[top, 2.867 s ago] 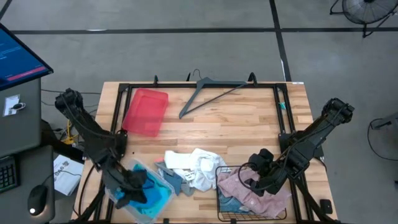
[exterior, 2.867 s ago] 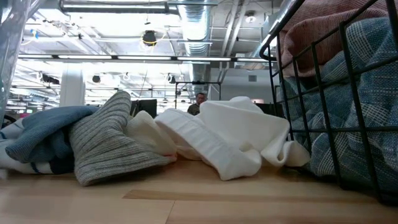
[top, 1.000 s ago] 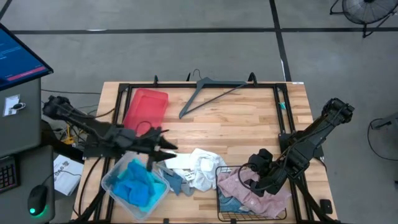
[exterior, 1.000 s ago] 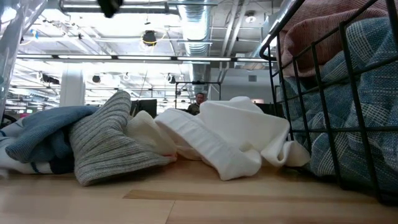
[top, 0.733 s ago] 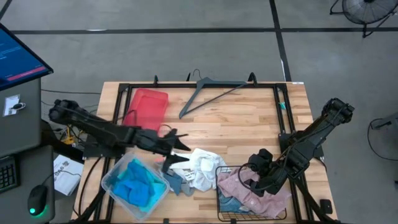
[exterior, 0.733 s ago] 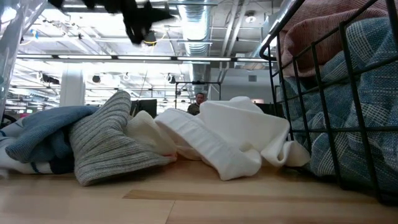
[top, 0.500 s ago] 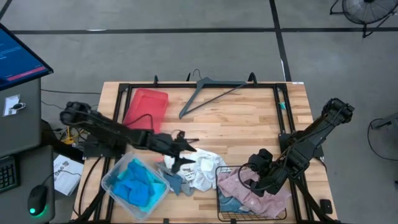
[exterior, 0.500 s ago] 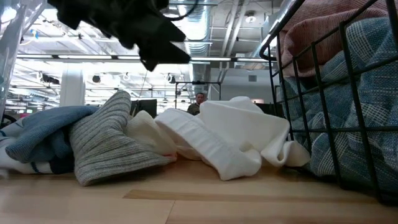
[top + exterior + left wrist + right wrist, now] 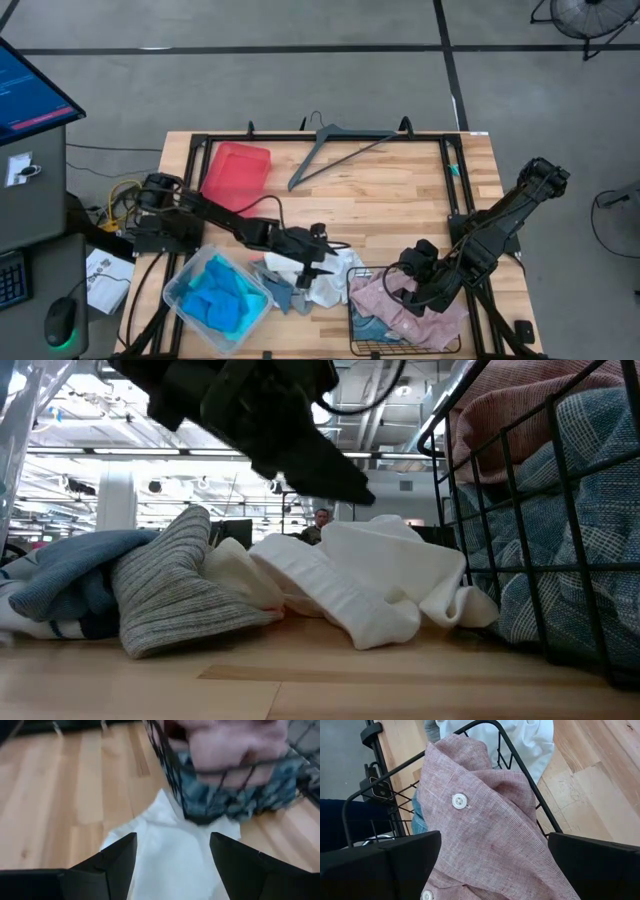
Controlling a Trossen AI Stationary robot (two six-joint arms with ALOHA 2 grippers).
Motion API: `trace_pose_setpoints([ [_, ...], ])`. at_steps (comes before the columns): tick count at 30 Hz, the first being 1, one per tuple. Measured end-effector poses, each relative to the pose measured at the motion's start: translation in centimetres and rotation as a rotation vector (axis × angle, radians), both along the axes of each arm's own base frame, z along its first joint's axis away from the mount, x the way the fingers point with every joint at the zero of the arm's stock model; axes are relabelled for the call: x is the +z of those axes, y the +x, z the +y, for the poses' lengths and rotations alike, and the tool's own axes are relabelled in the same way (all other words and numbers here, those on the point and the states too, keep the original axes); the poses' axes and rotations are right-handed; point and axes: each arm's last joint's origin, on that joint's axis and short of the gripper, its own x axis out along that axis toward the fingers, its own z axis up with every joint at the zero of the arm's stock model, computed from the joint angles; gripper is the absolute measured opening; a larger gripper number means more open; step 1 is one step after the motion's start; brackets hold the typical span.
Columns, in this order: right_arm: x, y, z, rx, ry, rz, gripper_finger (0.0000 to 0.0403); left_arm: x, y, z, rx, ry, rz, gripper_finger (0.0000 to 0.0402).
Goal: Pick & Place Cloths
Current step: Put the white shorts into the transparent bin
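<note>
My left gripper [image 9: 322, 258] hangs open just above the white cloth [image 9: 335, 272], its fingers either side of the cloth [image 9: 170, 865] without touching it. The white cloth lies crumpled on the table against the wire basket [image 9: 352, 300]. A grey ribbed cloth [image 9: 175, 595] and a blue cloth [image 9: 70, 570] lie to its left. A turquoise cloth [image 9: 215, 300] fills a clear bin. My right gripper [image 9: 494, 840] stands open over the pale pink shirt [image 9: 485, 820], which lies in the basket on a blue-striped cloth [image 9: 570, 530].
The clear bin [image 9: 178, 285] stands at the near left corner and the wire basket at the near right. A red tray [image 9: 235, 178] and a grey hanger [image 9: 335, 150] lie at the far side. Bare wood lies in the middle and far right.
My left gripper has swung from above the clear bin toward the table's right edge and come down over the white cloth. It has let go of a blue cloth in the clear bin; the other cloths and my right arm have stayed where they were.
</note>
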Motion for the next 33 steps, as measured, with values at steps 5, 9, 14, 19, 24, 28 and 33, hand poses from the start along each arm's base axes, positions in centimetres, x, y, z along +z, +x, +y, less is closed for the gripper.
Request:
trace_pose_setpoints([
  [5, 0.0, 0.0, 0.0, 0.002, -0.003, 0.001, 0.0363, -1.7, 0.2, -0.1, -0.017, 0.002, 0.052, 0.0239],
  [9, 0.0, 0.0, 0.0, 0.002, -0.004, 0.002, 0.0363, -2.6, 0.4, -0.2, -0.049, -0.013, 0.078, 0.0236],
  [14, 0.0, 0.0, 0.0, 0.001, -0.001, 0.001, 0.0363, -3.9, 0.5, -0.2, -0.055, -0.014, 0.123, 0.0198],
  [19, 0.0, 0.0, 0.0, 0.000, 0.000, 0.000, 0.0363, -4.4, 0.5, 0.0, 0.008, -0.005, 0.144, 0.0108],
  [24, 0.0, 0.0, 0.0, 0.000, 0.000, 0.000, 0.0363, -4.1, 0.7, 1.1, 0.115, -0.046, 0.149, 0.0012],
  [28, 0.0, 0.0, 0.0, -0.004, 0.002, 0.001, 0.0363, -1.7, 0.4, 1.2, 0.129, -0.076, 0.090, 0.0003],
  [33, 0.0, 0.0, 0.0, 0.000, -0.002, 0.002, 0.0363, 4.9, -1.4, 0.7, 0.091, -0.125, -0.070, 0.0001],
])
